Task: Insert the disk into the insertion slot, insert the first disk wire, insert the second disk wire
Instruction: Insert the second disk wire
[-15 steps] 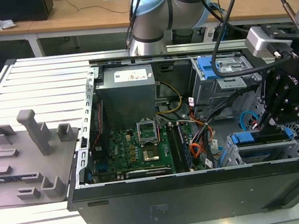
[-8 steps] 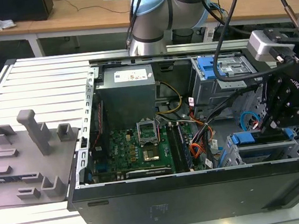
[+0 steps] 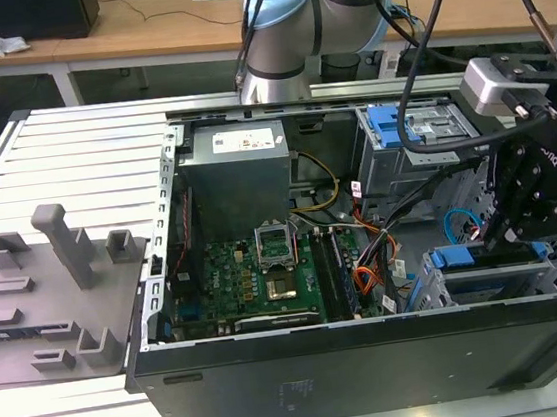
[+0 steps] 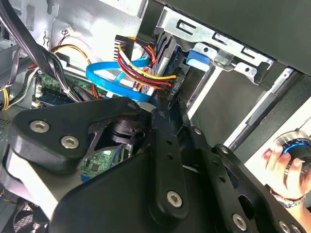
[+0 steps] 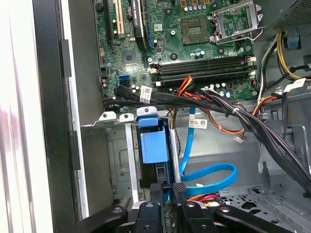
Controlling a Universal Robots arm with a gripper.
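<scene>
The disk (image 3: 465, 256) sits in its blue carrier inside the insertion slot (image 3: 429, 290), a silver cage at the case's corner on the exterior view's right. Its blue tab (image 5: 153, 141) shows between the slot's metal rails (image 5: 130, 141), and again as a blue tab (image 4: 198, 57) under the cage rim (image 4: 194, 26). My gripper (image 5: 167, 190) is at the disk's back end, fingers close together on the end of the blue disk wire (image 5: 214, 172). Right beside the gripper (image 4: 163, 109), a black plug with red and yellow wires (image 4: 141, 70) meets the disk.
The open case holds a green motherboard (image 3: 256, 271), a grey power supply (image 3: 234, 173) and a taller cage with a blue latch (image 3: 395, 125). Thick black cables (image 5: 252, 121) cross near the slot. A grey fixture plate (image 3: 56, 284) lies outside the case. A person's hand (image 4: 284, 162) rests beyond it.
</scene>
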